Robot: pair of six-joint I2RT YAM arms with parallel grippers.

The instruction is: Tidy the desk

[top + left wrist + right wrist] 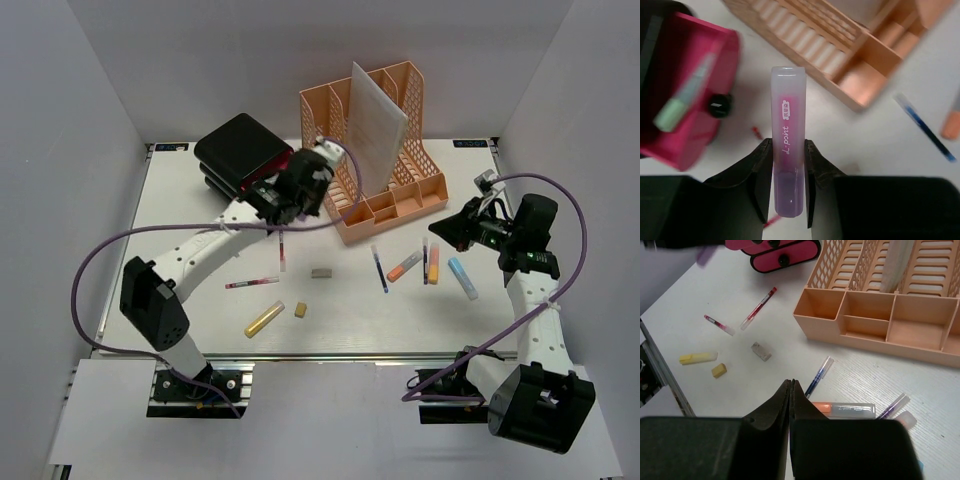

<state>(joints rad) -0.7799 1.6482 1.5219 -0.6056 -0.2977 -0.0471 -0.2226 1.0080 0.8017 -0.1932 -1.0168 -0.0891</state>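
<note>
The desk point(350, 325) is a white tabletop filling the floor of the grey-walled cell, with the two arm bases at its near edge, and it is littered with stationery. A yellow highlighter point(264, 320), a yellow eraser point(300, 311), a grey eraser point(321, 272) and a red pen point(252, 283) lie toward the left. A blue pen point(380, 268), an orange highlighter point(404, 266) and a light blue highlighter point(462, 278) lie toward the right. At the far side stand the orange organizer point(395, 218) and, left of it, a black box with a pink drawer point(690, 100) standing open, a green highlighter point(682, 102) lying inside. The left gripper point(788, 150) hangs between those two, its jaws narrowed onto the lower barrel of a purple highlighter point(788, 100) that sticks out well past the fingertips. The step looks like stowing it, probably in the drawer beside the green one, though the organizer's front compartments are as near. To do it well, carry the long free end over the drawer's rim before lowering and line the barrel up with the drawer's length. Let go only when low. The right gripper point(791, 390) is closed tight on nothing, above the pens on the right. It would need to open before going down for the orange highlighter.
</note>
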